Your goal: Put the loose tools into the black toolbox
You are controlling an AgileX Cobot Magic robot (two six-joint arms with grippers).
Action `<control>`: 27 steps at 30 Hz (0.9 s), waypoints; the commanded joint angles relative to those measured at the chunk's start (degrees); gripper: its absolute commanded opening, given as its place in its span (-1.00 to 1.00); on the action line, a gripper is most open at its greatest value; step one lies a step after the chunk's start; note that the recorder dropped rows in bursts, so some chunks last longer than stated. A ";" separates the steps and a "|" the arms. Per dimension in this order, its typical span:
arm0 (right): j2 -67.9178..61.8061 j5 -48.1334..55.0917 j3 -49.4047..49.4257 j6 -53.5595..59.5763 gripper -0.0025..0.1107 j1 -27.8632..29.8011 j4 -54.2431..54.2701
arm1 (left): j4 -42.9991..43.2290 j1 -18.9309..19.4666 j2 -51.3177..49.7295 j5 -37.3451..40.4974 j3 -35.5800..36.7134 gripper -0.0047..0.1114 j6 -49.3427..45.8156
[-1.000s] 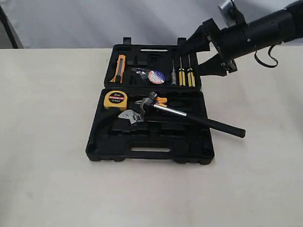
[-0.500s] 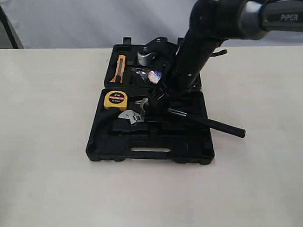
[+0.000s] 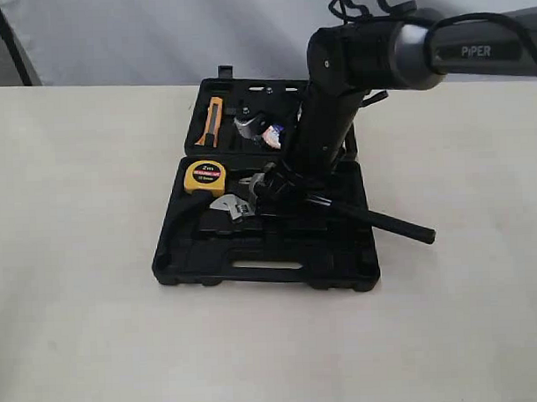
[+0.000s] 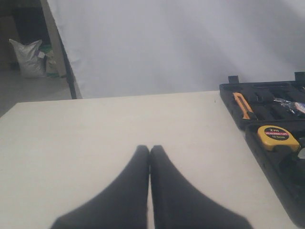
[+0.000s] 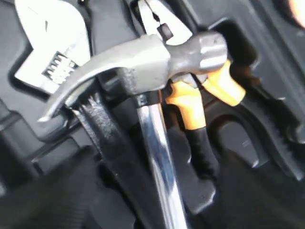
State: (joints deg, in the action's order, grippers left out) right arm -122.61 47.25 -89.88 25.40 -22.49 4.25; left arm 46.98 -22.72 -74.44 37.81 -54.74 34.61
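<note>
A: Where to find the claw hammer (image 3: pixel 384 223)?

B: Lying slantwise on the front half of the black toolbox (image 3: pixel 253 268), on top of other tools and not down in a recess. Long axis running from the steel head near the middle of the case to the black rubber handle, with the handle end pointing past the right edge and over the table (image 3: pixel 97 330).

A: And close up?

B: In the right wrist view, a dull grey metal head with a curved claw on one side and a round face on the other. Below that, a thin, mirror-bright chrome shaft. Resting across the adjustable wrench (image 5: pixel 52 52), silver with a toothed jaw, and across the orange-handled pliers (image 5: pixel 200 100).

A: State of the right gripper (image 5: pixel 157 195)?

B: Fingers apart, one blurred dark finger on each side of the chrome shaft. Impossible to tell about contact.

A: Left gripper (image 4: pixel 150 152)?

B: Pressed together, tips touching, over bare table, well apart from the case.

A: The case?

B: Moulded black plastic, two hinged halves opened flat, slot handle at the front. Small tape roll (image 3: pixel 273 135) in the rear half, partly hidden by the arm.
</note>
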 commanded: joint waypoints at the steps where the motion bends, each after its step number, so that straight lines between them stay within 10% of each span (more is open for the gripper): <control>1: -1.05 -0.17 0.01 -0.37 -0.42 0.04 -0.66 | -0.78 0.19 0.46 -0.97 0.53 -0.89 0.59; 5: -1.08 1.13 -0.09 -0.37 -0.97 0.04 -0.24 | -0.78 0.19 0.46 -0.97 0.53 -0.89 0.59; 13: 8.48 -2.43 -0.09 2.94 -0.96 1.76 14.53 | -0.78 0.19 0.46 -0.97 0.53 -0.89 0.59; 22: 4.98 22.71 -0.09 28.76 -0.96 16.26 67.12 | -0.78 0.19 0.46 -0.97 0.53 -0.89 0.59; 27: -4.37 22.71 0.24 22.52 -0.96 17.20 70.36 | -0.78 0.19 0.46 -0.97 0.53 -0.89 0.59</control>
State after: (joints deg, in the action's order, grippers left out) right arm -122.79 68.75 -89.85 48.87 -5.13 71.57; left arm 46.98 -22.72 -74.44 37.81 -54.74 34.61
